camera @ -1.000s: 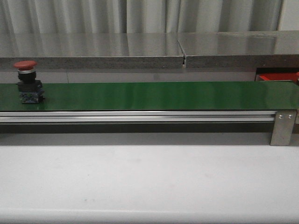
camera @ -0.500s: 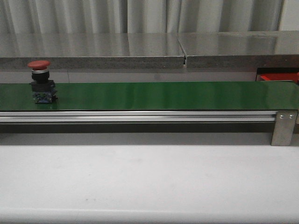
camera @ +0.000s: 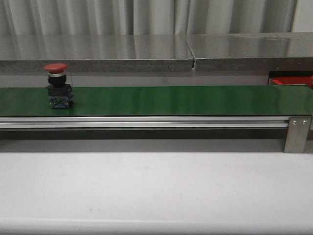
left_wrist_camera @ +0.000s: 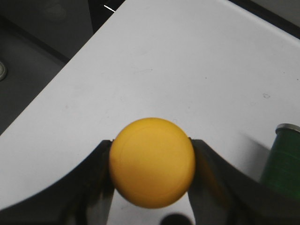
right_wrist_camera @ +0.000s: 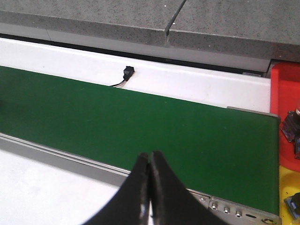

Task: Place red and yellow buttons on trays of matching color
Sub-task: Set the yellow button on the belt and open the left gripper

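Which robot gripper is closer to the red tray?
Right. The right gripper hovers shut over the belt's end, with the red tray just beyond in its camera. The left gripper holds a yellow button over white table, no tray visible.

Layout, front view
We're seeing the button sitting upright on the belt, far left; table lying in front.

Left gripper fingers clamped on yellow button; right gripper fingers pressed together, empty.

light: soft, even | glare: sheen on green belt | focus: front view slightly soft
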